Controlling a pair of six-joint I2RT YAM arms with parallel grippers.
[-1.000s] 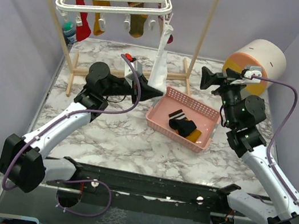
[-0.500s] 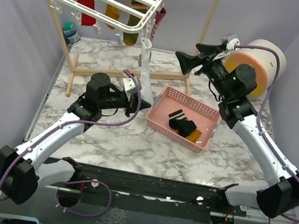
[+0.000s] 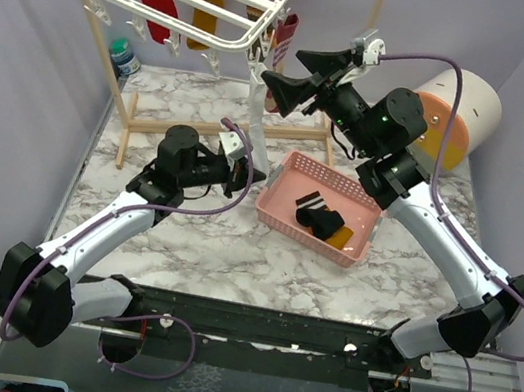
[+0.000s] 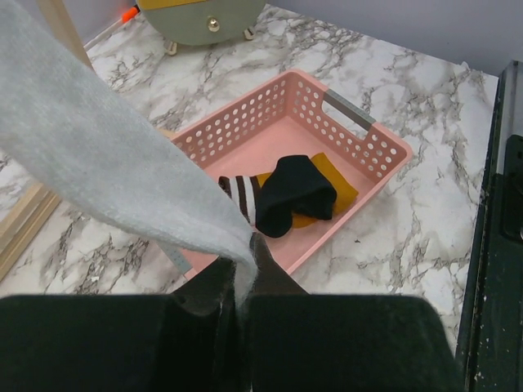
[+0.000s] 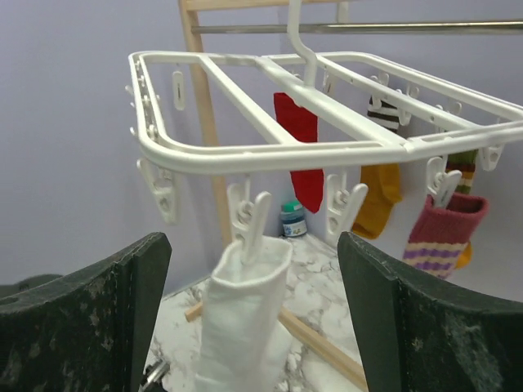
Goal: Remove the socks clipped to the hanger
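Right arm has swung in toward the rack since half a second ago. The right pincer (image 3: 282,70) now sits at the hanger's right end, where before it hung over the far side of the basket. The hanger (image 3: 163,11) holds the same tilt as it did then, right side low in the top view; a second ago it hung lower and more level.

Marble tabletop (image 3: 184,233): both arms reach over it from the near edge.

Wooden frame (image 3: 91,14): carries the hanger from its top rail.

Pink basket (image 3: 301,233): on the tabletop just right of the left arm's wrist. It holds a black sock (image 4: 294,192) with a striped cuff lying over a mustard one.

White sock (image 4: 98,155): top end in a clip (image 5: 249,212) on the hanger's front bar (image 5: 270,155), running taut and slanted down to the left pincer (image 4: 243,273), which is clamped on its lower end.

Right pincer, wrist view (image 5: 253,327): fingers wide apart, gripping nothing. The clipped top of the white sock shows in the gap between them; contact cannot be judged.

Other socks hang clipped under the hanger: red sock (image 5: 298,135), mustard sock (image 5: 380,196), striped maroon sock (image 5: 441,233).
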